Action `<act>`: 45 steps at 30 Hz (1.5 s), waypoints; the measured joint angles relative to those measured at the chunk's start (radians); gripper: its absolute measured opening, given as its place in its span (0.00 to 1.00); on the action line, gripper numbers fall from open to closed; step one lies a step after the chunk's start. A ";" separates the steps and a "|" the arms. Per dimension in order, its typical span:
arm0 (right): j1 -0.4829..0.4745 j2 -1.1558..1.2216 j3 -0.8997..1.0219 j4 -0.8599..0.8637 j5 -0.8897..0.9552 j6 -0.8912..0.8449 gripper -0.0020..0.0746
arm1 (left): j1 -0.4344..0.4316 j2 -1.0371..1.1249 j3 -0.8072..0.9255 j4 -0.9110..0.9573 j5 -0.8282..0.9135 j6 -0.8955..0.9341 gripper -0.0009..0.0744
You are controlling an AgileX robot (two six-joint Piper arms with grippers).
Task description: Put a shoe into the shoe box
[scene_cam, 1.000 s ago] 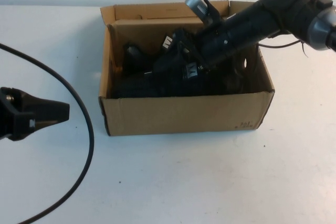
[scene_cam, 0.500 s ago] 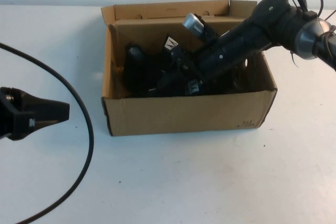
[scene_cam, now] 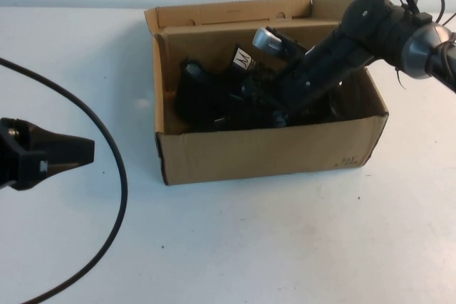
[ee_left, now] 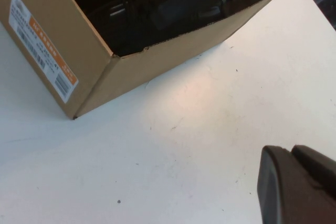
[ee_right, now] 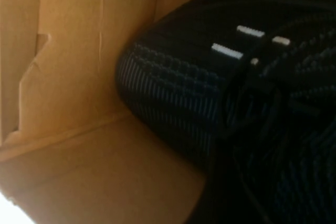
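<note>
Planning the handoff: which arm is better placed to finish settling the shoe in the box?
The right. The right gripper is down inside the box at the shoe; the left gripper is held shut above the table, apart from the box.

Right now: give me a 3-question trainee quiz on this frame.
1. True or false: the shoe lies inside the shoe box.
2. Which arm reaches into the box? A) left B) right C) both
3. Where is the left gripper, and how do its jaws stand?

Key
1. True.
2. B: the right gripper is down in the box against the shoe; its grip is hidden from view.
3. Parked over the table left of the box, near a black cable, jaws shut, holding nothing.
</note>
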 joint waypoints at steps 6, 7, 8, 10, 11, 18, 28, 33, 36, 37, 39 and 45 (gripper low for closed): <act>0.000 -0.024 -0.013 -0.059 0.004 -0.021 0.54 | 0.000 0.000 0.000 0.000 0.000 -0.004 0.01; 0.000 -0.027 -0.025 -0.090 0.009 -0.023 0.54 | 0.000 0.000 0.000 0.000 0.000 -0.004 0.01; -0.002 -0.029 -0.038 -0.121 0.016 -0.027 0.54 | 0.000 0.000 0.000 0.000 0.000 -0.004 0.01; -0.002 -0.035 -0.062 -0.165 0.026 -0.029 0.54 | 0.000 0.000 0.000 0.000 0.000 -0.004 0.01; -0.002 -0.037 -0.073 -0.178 0.028 -0.031 0.54 | 0.000 0.000 0.000 0.000 0.000 -0.004 0.01; -0.002 -0.045 -0.122 -0.200 0.041 -0.033 0.54 | 0.000 0.000 0.000 0.000 0.001 -0.004 0.01; -0.002 -0.122 -0.160 -0.282 0.043 -0.037 0.40 | 0.000 0.000 0.000 0.000 0.029 0.002 0.01; -0.002 -0.177 -0.160 -0.343 0.047 -0.037 0.24 | 0.000 -0.009 0.000 0.000 0.045 0.032 0.01; -0.002 -0.228 -0.160 -0.396 0.051 -0.037 0.10 | -0.004 -0.032 0.000 0.002 0.045 0.066 0.01; -0.002 -0.252 -0.160 -0.417 0.052 -0.037 0.07 | -0.010 -0.044 0.000 0.004 0.045 0.083 0.01; -0.002 -0.309 -0.160 -0.455 0.055 -0.037 0.03 | -0.029 -0.069 0.000 0.014 0.048 0.125 0.01; -0.002 -0.505 -0.160 -0.518 0.066 -0.037 0.01 | -0.104 -0.180 0.000 0.142 0.043 0.195 0.01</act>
